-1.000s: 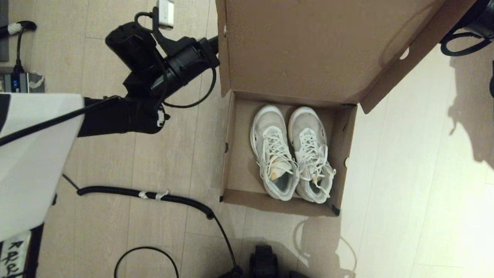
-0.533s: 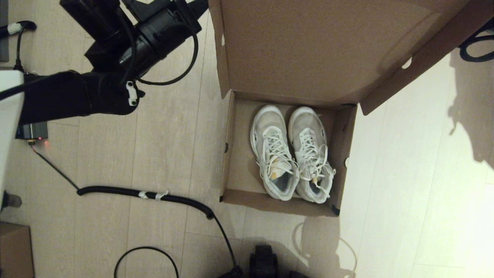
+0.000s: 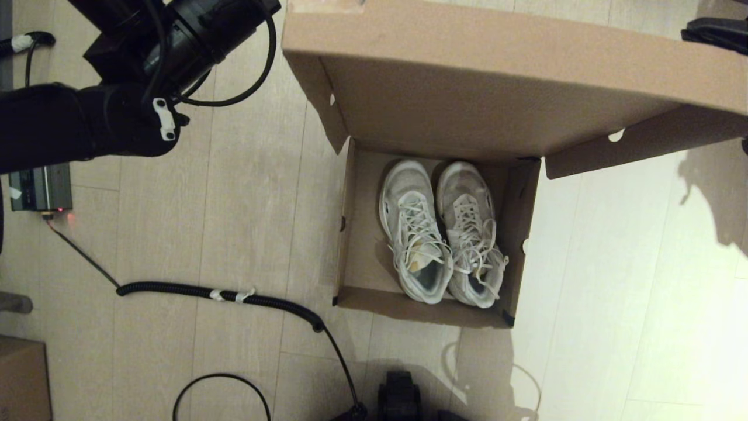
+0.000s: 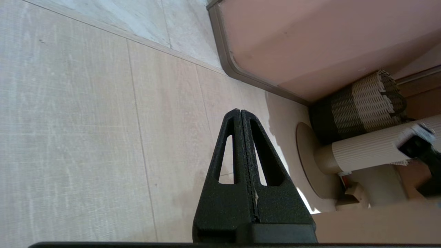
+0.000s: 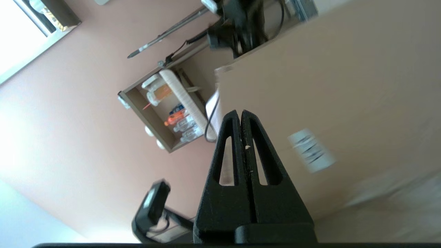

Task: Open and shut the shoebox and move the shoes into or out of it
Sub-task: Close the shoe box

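The brown shoebox (image 3: pixel 349 234) stands on the floor, its hinged lid (image 3: pixel 497 88) raised about upright at the box's far edge. Two white sneakers (image 3: pixel 441 234) lie side by side inside, toes away from me. My left arm (image 3: pixel 175 41) reaches past the lid's left corner. The left gripper (image 4: pixel 240 111) is shut and empty above bare floor, with a strip of the box (image 4: pixel 372 224) beside it. My right gripper (image 5: pixel 240 112) is shut and empty just behind the lid's outer face (image 5: pixel 344 86), near its white label (image 5: pixel 311 150). Only a bit of the right arm (image 3: pixel 716 29) shows.
A black coiled cable (image 3: pixel 234 295) crosses the floor left of the box. A small device with a red light (image 3: pixel 38 187) and a darker carton (image 3: pixel 20 380) sit at the far left. A ribbed post on a round base (image 4: pixel 365 150) stands beyond the left gripper.
The lid has swung from leaning back to about upright. The left arm has moved up and away to the far left, and the right arm has shifted behind the lid.
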You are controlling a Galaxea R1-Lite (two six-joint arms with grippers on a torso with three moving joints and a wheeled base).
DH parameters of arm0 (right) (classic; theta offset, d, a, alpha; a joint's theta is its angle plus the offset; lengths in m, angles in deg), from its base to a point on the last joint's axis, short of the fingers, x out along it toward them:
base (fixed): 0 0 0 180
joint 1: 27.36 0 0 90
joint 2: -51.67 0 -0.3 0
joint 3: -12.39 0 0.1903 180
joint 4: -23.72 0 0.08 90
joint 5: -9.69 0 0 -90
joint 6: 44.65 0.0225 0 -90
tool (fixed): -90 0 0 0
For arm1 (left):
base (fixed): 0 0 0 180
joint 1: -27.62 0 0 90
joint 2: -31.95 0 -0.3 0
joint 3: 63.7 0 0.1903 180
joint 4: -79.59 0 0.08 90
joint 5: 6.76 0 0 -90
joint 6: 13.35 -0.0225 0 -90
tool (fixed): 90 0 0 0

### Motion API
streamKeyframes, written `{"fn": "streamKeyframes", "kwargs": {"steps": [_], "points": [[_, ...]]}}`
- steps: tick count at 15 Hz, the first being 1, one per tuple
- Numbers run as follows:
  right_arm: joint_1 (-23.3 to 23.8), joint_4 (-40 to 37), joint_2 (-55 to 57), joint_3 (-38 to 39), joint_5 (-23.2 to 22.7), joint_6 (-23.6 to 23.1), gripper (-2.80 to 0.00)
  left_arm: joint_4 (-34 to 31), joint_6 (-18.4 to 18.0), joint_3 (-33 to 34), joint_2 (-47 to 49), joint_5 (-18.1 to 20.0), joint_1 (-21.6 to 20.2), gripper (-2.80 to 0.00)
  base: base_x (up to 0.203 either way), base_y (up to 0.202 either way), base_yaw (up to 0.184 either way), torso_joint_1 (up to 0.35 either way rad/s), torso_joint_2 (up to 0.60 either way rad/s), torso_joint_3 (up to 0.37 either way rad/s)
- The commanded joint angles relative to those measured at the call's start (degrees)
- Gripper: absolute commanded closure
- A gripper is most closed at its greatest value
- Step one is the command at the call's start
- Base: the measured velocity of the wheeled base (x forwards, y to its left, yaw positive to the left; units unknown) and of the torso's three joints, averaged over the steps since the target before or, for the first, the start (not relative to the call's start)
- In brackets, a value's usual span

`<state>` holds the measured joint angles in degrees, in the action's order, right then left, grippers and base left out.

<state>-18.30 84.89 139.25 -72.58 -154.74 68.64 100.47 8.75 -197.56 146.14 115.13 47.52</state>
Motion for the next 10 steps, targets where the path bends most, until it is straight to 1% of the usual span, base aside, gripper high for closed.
{"fn": "streamKeyframes", "kwargs": {"steps": [1,4,8,9,10], "points": [[0.0,1.7,-6.2,7.3,-0.5,0.8,0.00,-0.2,0.1,0.0,-0.9,0.2,0.4,0.00,0.000,0.000,0.000,0.000,0.00,0.000],[0.0,2.8,-17.0,18.4,-1.0,1.1,0.00,-1.5,0.1,0.1,-2.1,0.2,2.2,0.00,0.000,0.000,0.000,0.000,0.00,0.000],[0.0,3.1,-35.3,35.8,-5.6,4.4,0.00,-3.9,0.0,1.0,-5.2,0.1,4.9,0.00,0.000,0.000,0.000,0.000,0.00,0.000],[0.1,3.1,-38.8,40.1,-6.5,4.9,0.00,-4.2,-0.1,2.4,-6.3,0.1,5.9,0.00,0.000,0.000,0.000,0.000,0.00,0.000],[0.4,3.1,-40.6,42.4,-6.9,4.4,0.00,-4.2,-0.3,4.5,-7.3,-0.3,6.8,0.00,0.000,0.000,0.000,0.000,0.00,0.000]]}}
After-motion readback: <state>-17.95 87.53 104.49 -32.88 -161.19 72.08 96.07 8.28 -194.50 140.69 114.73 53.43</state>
